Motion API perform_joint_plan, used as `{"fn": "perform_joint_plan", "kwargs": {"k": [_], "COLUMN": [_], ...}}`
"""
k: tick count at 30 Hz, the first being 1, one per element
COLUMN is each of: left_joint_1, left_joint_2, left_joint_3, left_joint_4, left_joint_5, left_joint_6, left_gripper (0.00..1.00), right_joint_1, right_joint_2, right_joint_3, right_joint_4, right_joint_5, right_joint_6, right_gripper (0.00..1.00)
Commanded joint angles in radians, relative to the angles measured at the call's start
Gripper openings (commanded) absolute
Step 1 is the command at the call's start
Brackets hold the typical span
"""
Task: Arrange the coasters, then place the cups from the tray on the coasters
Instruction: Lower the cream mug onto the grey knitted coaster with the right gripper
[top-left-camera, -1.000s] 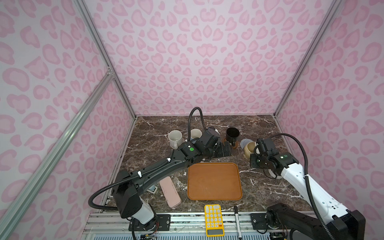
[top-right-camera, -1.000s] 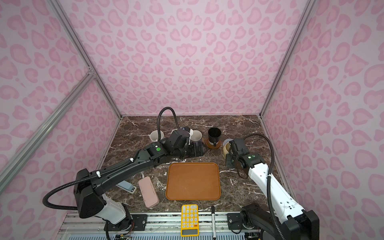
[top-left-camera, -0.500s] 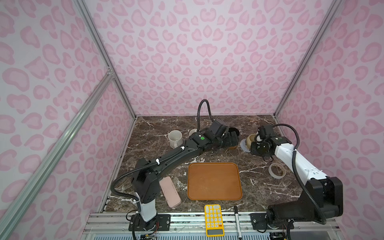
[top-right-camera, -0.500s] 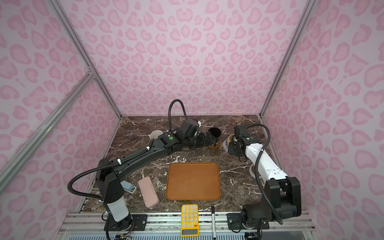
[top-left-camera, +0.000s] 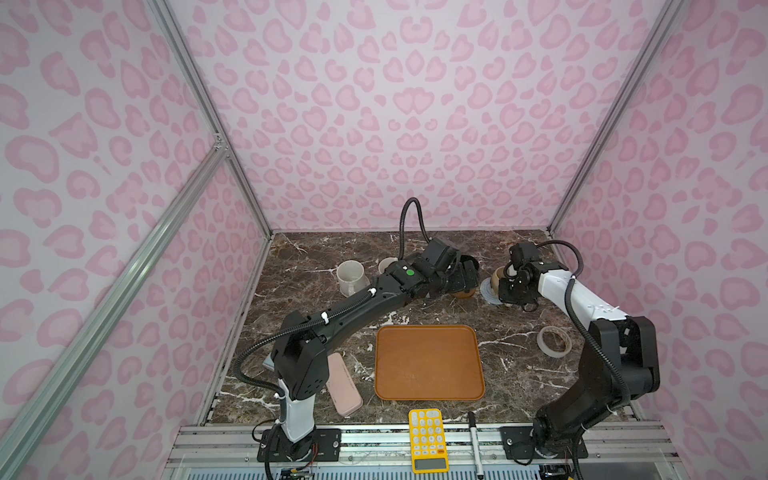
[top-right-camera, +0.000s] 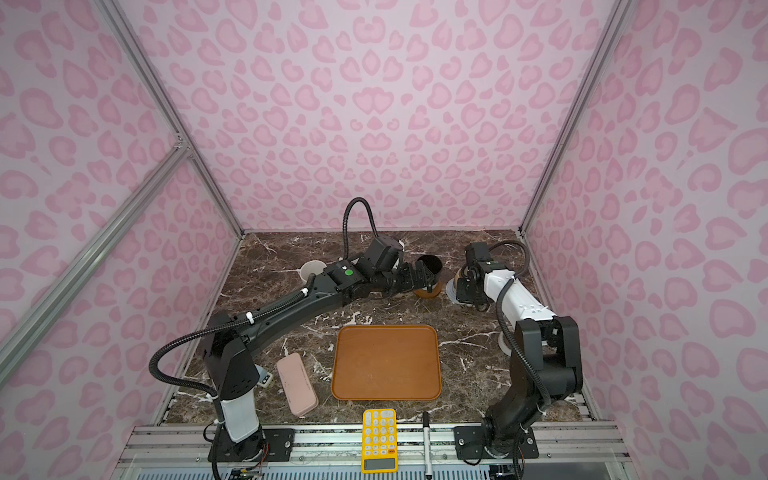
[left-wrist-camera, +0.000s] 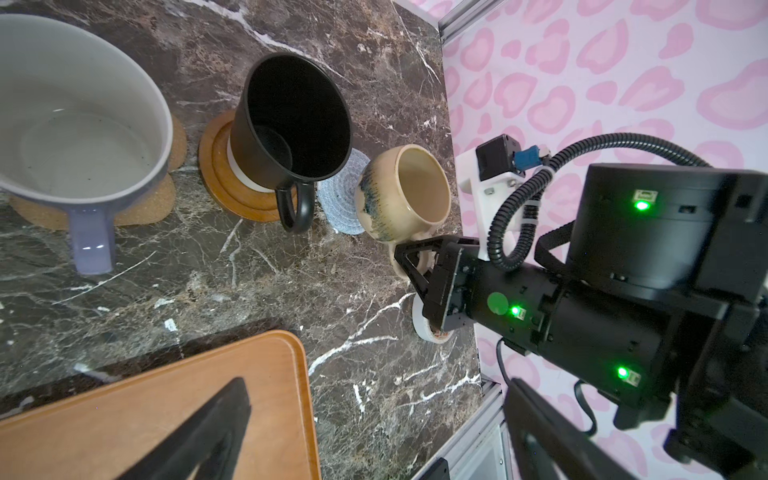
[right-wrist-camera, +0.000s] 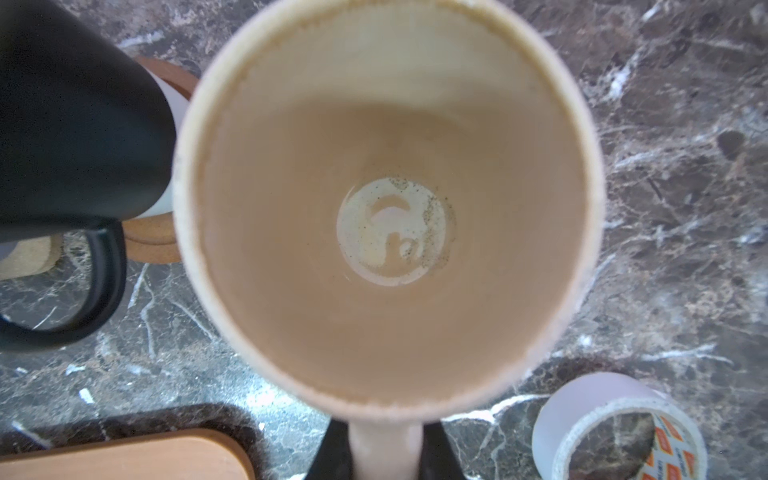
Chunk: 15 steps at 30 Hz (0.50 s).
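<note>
My right gripper (right-wrist-camera: 384, 457) is shut on the handle of the squat cream-yellow cup (left-wrist-camera: 415, 191), which stands upright over the right edge of the grey-blue crocheted coaster (left-wrist-camera: 338, 195). I cannot tell whether the cup rests on it. The black cup (left-wrist-camera: 291, 124) sits on the dark wooden coaster (left-wrist-camera: 220, 183). The lavender cup (left-wrist-camera: 75, 137) sits on the cork paw coaster (left-wrist-camera: 153, 203). A speckled white cup (top-left-camera: 351, 277) stands far left. My left gripper (left-wrist-camera: 374, 399) hangs open and empty just left of the black cup (top-right-camera: 428, 266). The orange-brown tray (top-left-camera: 428, 361) holds nothing.
A beige tape roll (top-left-camera: 554, 340) lies on the marble right of the tray. A pink oblong case (top-left-camera: 343, 384) lies left of the tray, beside the left arm's base. A yellow calculator (top-left-camera: 427, 438) and a pen (top-left-camera: 475, 440) rest on the front rail.
The right gripper has carried the cream-yellow cup a little toward the back, to the crocheted coaster. The left arm has stretched further right and back, to beside the black cup.
</note>
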Motion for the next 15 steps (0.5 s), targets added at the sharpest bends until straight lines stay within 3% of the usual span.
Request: {"fn": "perform_joint_plan", "kwargs": {"k": [1, 6, 15], "left_joint_1": [0.001, 0.001, 0.000], "left_joint_2": [0.003, -0.002, -0.031], "left_joint_3": [-0.013, -0.018, -0.065], "left_joint_4": [0.011, 0.013, 0.021], "left_joint_5": [-0.010, -0.008, -0.024], "left_joint_6": [-0.005, -0.005, -0.006], "left_gripper": [0.97, 0.97, 0.97], "right_joint_1": [0.011, 0.054, 0.040], "right_joint_2": [0.026, 0.062, 0.076], "right_joint_3": [0.016, 0.028, 0.007], "right_joint_4": [0.071, 0.087, 0.097], "right_joint_5": [0.040, 0.077, 0.100], "right_joint_6": [-0.028, -0.048, -0.035], "right_gripper": [0.00, 0.00, 0.00]}}
